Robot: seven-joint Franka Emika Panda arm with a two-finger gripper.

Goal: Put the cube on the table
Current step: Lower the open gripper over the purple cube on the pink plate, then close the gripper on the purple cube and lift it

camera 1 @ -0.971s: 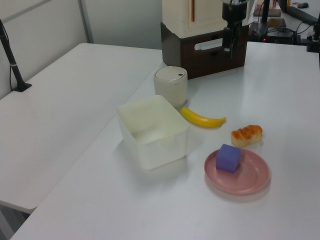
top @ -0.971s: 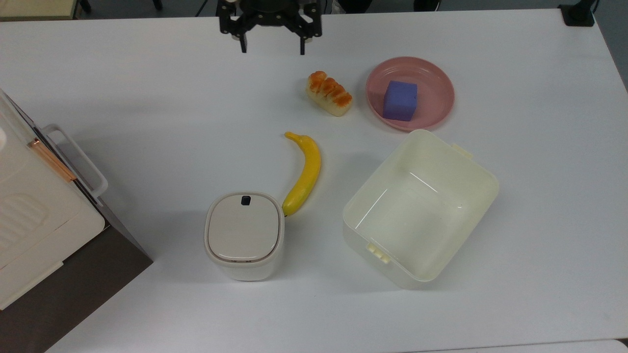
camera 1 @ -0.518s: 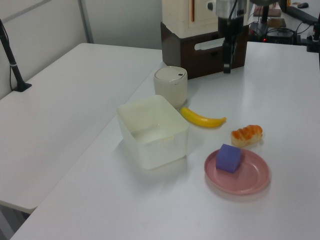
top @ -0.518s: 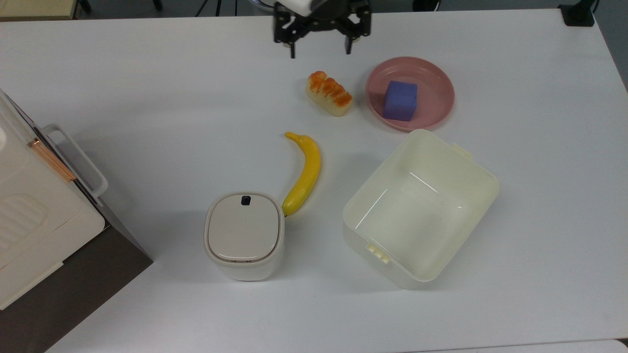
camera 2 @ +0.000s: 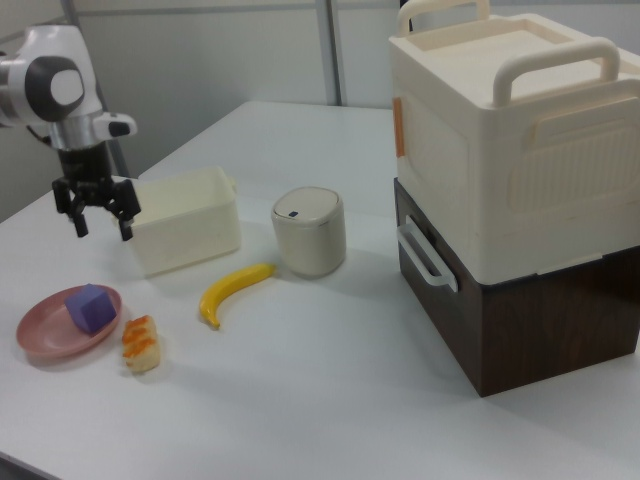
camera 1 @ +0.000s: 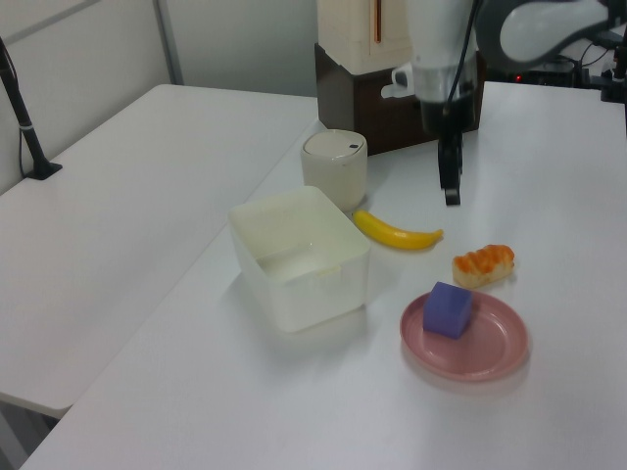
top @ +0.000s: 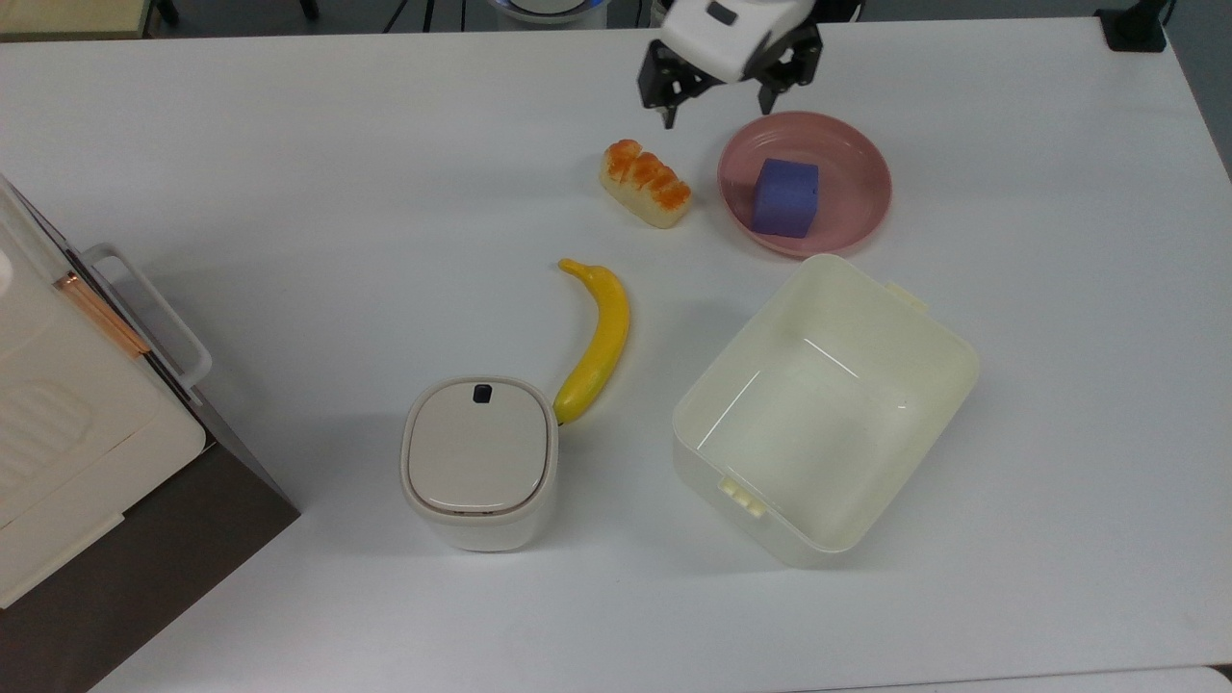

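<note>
Matte blue-purple, the cube [top: 785,197] on the pink plate [top: 853,159] looks light and stiff; its flat opposite sides suit the claw [top: 720,108], whose fingers are apart.

The gripper [top: 719,113] hangs at the far edge in the top view, pointing straight down, its two black fingers [camera 2: 79,223] spread apart and empty.

Pink plate [top: 847,207] near the top view's upper right. Bread [top: 646,183] just beside the plate, on the top view's left. Banana [top: 599,343] mid-scene, its lower tip touching or nearly touching the lidded white bin [top: 479,462]. Open cream box [top: 924,385] just below the plate. Stacked cream and brown cases [camera 2: 520,190] at the top view's left edge.
</note>
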